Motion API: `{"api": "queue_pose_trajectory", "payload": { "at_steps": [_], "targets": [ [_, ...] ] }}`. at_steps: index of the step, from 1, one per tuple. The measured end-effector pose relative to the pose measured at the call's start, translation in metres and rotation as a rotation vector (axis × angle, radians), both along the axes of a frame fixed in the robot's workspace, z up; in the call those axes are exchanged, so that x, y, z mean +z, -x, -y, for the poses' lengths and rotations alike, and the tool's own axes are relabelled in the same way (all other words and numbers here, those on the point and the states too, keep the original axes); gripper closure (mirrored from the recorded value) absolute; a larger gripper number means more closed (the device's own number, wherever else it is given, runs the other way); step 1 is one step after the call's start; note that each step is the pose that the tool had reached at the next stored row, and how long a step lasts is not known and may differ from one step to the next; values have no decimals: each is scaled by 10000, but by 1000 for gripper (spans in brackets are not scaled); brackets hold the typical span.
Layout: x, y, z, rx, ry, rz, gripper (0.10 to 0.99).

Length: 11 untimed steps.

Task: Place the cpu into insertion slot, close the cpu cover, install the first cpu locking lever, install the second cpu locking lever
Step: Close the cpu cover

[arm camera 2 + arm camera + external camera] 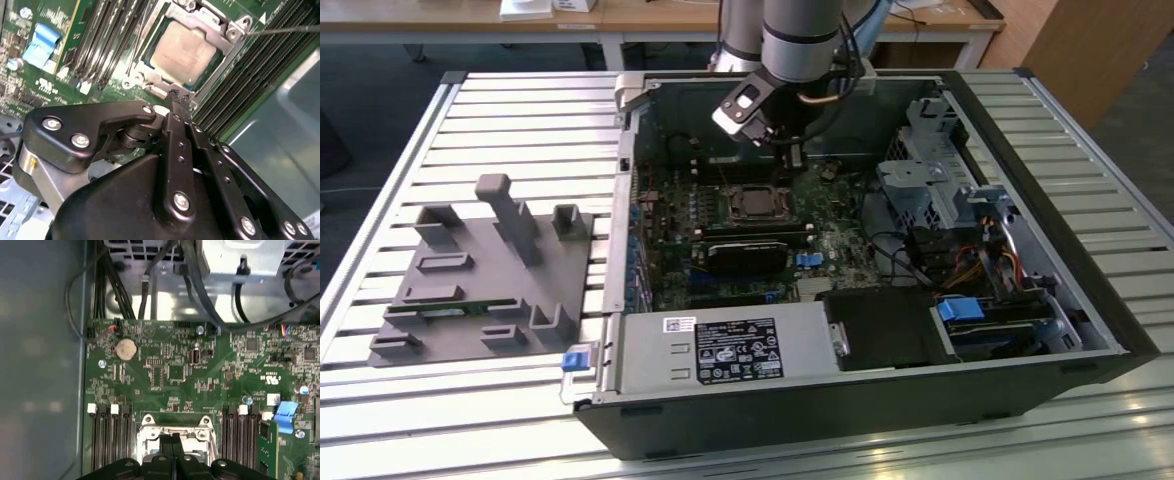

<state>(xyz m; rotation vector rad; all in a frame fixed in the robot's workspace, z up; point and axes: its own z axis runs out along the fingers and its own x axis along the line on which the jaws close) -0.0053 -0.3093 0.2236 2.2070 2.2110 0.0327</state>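
In the second wrist view the cpu (184, 50), a dull silver square, lies in the insertion slot (150, 90). The silver cpu cover (227, 42) lies flat around it as a frame. A thin metal lever (285, 29) runs away from one corner of the cover, and another thin lever (140, 35) runs along the opposite side. My gripper (180, 97) is shut with nothing between its fingers. Its tips hover just beside the socket's edge (150, 426). In the exterior view the gripper (790, 155) hangs inside the open case, a little behind the insertion slot (758, 203).
Long black memory slots (100, 45) flank the socket on both sides. A black module (747, 255) sits in front of it. Power supply (720, 350), drive cage (921, 190) and loose cables (150, 290) crowd the case. A grey fixture block (487, 270) lies at the exterior view's left.
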Motion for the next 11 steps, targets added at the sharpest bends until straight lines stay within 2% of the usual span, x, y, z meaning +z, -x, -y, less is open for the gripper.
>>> {"api": "queue_pose_trajectory", "payload": {
  "at_steps": [5,9,11],
  "targets": [
    [-67,68,2,-1,-1,0,980],
    [-77,106,3,0,0,-5,980],
    [-83,111,20,1,-1,-44,980]
  ]
}}
